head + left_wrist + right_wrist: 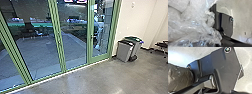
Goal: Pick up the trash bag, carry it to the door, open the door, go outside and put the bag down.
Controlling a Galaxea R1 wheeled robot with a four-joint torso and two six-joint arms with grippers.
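Head view: green-framed glass door (pixel 98 59) closed, grey bins (pixel 124 51) near it. Left wrist view: translucent trash bag (pixel 191 22) close to the camera; left claw state cannot be told. Right wrist view: wrinkled brownish plastic (pixel 179 78); right claw state cannot be told.

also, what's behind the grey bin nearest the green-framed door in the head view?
Behind that bin is a second grey bin with a dark green top, and beyond it the pale wall. The front bin covers part of the second; can't see what's hidden there.
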